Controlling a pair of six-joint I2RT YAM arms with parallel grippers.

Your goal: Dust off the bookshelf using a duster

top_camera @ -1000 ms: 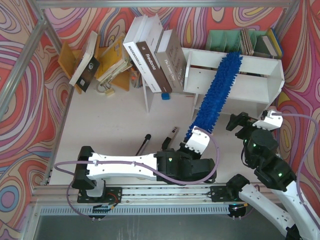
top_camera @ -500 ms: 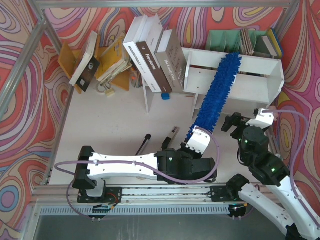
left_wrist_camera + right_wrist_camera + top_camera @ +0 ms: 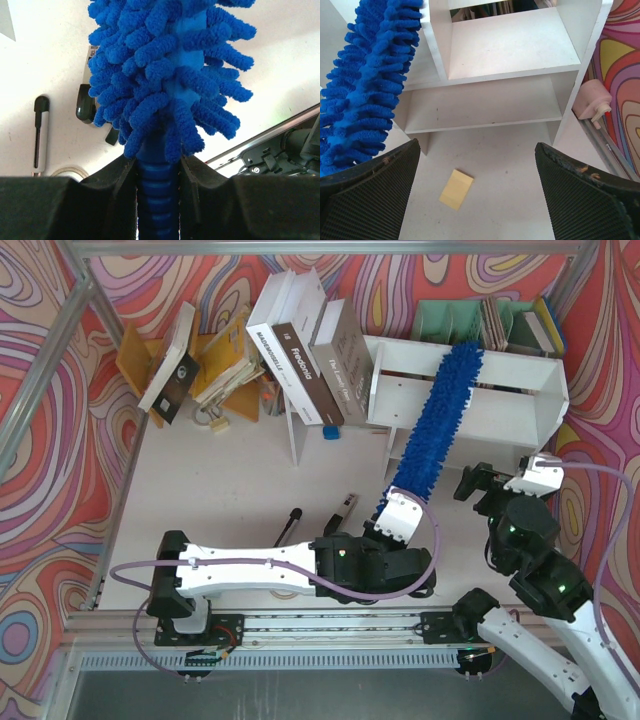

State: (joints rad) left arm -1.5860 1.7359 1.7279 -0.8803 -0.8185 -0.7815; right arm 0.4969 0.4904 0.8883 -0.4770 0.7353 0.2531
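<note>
Your left gripper point(image 3: 159, 175): clenched on the duster point(image 3: 433, 428), which reaches across the bookshelf point(image 3: 505, 420); your right gripper point(image 3: 477, 192): released, empty.

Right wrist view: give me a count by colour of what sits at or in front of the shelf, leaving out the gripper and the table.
Blue: 1, the duster
White: 1, the bookshelf
Yellow: 1, a note
Pink: 1, a bottle
Total: 4
</note>
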